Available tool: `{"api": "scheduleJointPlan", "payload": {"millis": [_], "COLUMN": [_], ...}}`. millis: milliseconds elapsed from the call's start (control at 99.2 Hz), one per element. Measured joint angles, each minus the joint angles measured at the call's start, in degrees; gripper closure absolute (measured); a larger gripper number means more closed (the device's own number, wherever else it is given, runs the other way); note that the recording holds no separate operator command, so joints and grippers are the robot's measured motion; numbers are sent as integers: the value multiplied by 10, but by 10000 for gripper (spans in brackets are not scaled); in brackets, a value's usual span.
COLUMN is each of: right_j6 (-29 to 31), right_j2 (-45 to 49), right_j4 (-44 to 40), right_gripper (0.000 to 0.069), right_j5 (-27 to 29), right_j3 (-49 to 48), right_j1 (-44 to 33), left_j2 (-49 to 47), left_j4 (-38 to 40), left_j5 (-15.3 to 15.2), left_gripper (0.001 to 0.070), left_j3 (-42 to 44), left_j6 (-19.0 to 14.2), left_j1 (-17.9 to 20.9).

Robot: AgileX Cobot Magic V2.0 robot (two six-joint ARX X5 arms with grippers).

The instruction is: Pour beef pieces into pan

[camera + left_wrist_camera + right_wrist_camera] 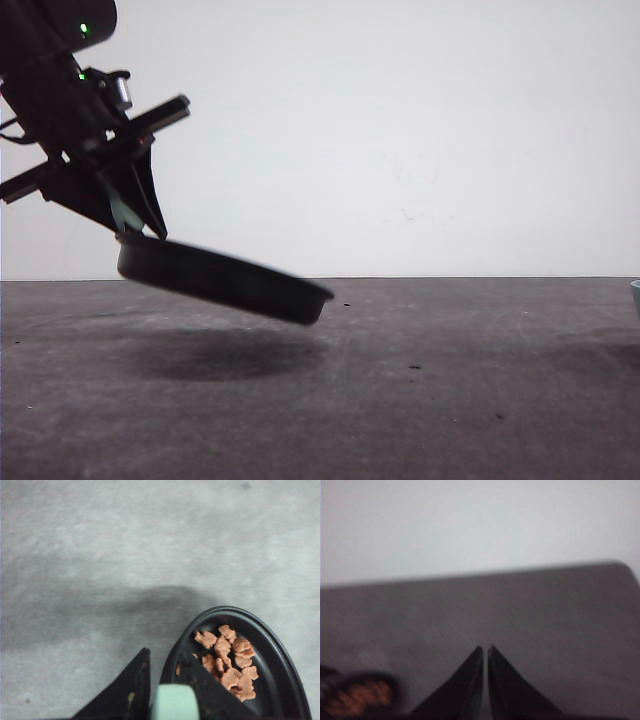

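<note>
The grey table [450,400] spreads under a white wall [400,130]. Above it the black pan [225,277] hangs in the air, tilted with its far rim lower, casting a shadow [225,355] on the tabletop. The left gripper [135,225] is clamped on the pan's mint-green handle [174,702]. The right gripper [485,652] hovers over the table with its fingers together, holding nothing. The beef pieces [230,662] lie in a loose pile inside the pan.

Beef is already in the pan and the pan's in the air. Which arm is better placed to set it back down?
Left. The left gripper is clamped on the pan's mint-green handle, holding it tilted above the table with the beef pieces inside. The right gripper is shut and holds nothing.
</note>
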Motion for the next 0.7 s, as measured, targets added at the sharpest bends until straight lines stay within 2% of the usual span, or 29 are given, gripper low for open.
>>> {"api": "scheduleJointPlan", "payload": {"millis": [141,474,534,635,696], "right_j6": [-32,-43,-43,-43,-43], "right_j2": [-19,-27,-27,-27,-27], "right_j4": [-38,0,8,16,19], "right_gripper": [676,676,676,676,676], "right_j5": [42,42,42,42,41], "right_j3": [0,0,0,0,0], "right_j1": [0,0,0,0,0], "left_j2": [21,31,31,33,33], "left_j4": [-9,-21,-32,-45,-43], "left_j5": [-8,-12,-13,-14,-14], "left_gripper": [652,644,574,364,307], "left_j3": [0,0,0,0,0], "left_j6": [0,-5,-5,-4,-4], "left_j1": [0,-1,-1,-1,-1]}}
